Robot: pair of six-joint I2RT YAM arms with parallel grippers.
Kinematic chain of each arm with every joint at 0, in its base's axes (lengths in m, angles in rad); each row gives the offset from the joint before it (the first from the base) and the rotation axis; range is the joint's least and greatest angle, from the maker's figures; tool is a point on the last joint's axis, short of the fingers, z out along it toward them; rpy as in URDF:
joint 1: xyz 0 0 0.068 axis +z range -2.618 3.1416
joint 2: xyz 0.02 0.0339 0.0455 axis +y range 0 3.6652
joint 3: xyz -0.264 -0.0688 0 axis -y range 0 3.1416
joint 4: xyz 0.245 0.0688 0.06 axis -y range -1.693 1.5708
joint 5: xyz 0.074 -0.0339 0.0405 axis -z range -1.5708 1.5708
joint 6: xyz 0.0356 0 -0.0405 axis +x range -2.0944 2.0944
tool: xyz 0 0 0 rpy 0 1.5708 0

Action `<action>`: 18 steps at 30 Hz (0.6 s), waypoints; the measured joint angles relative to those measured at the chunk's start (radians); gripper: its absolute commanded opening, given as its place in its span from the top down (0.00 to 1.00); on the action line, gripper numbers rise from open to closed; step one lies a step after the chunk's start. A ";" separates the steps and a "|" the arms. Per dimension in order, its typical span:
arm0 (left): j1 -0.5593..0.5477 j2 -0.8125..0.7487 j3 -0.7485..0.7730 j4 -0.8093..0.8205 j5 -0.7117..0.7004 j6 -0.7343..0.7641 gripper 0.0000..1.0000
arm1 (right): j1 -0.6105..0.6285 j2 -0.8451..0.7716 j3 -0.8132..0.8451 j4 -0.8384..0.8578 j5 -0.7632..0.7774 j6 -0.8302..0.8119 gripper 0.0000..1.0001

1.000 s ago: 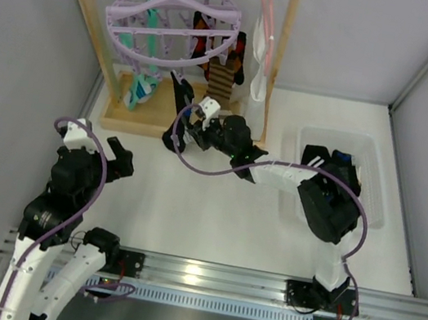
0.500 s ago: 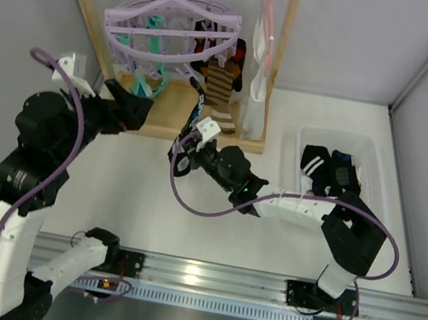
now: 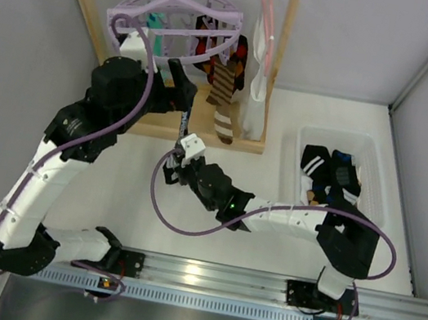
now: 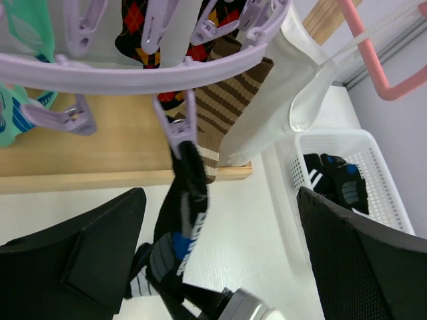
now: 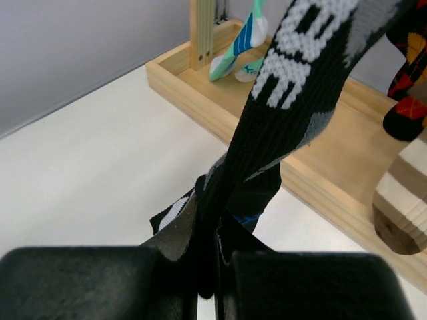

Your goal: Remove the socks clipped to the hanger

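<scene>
Your right tool [image 5: 207, 270]: clenched on the lower end of the black sock [image 5: 293, 80], fabric pinched flat between both fingers, well above the table [image 3: 248, 249]. You can see the sock run taut and slanted from that grip up to a lavender clip [image 4: 177, 127], which holds its top edge. The sock carries white lettering and a blue patch. The clip hangs from the rim of the round hanger [image 4: 133, 73], which hangs on the wooden rack [image 4: 100, 160].

Your left tool [image 4: 220, 197]: released, fingers spread wide, raised just under the hanger rim. One finger sits on either side of the clipped black sock; no contact visible.

Also clipped to the hanger:
- diamond-pattern sock [image 4: 137, 27]
- brown striped sock [image 4: 233, 107]
- teal socks [image 4: 23, 40], at the far left

White garment [image 4: 293, 80] hangs just beside them, under a pink hanger [image 4: 363, 47]. To the right of the rack, a white basket [image 4: 393, 200] sits on the table with dark socks [image 4: 333, 183] inside.
</scene>
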 measured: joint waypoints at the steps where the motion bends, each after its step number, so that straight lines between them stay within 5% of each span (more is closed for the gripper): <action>1: -0.044 0.013 0.004 -0.001 -0.050 0.005 0.02 | 0.009 0.006 0.006 -0.003 0.009 0.000 1.00; 5: -0.132 0.068 0.024 0.000 -0.178 0.021 0.01 | 0.026 0.019 0.013 -0.007 0.028 0.000 1.00; 18: -0.131 0.185 0.104 -0.001 -0.393 0.092 0.14 | 0.028 0.016 -0.002 0.006 0.028 0.026 1.00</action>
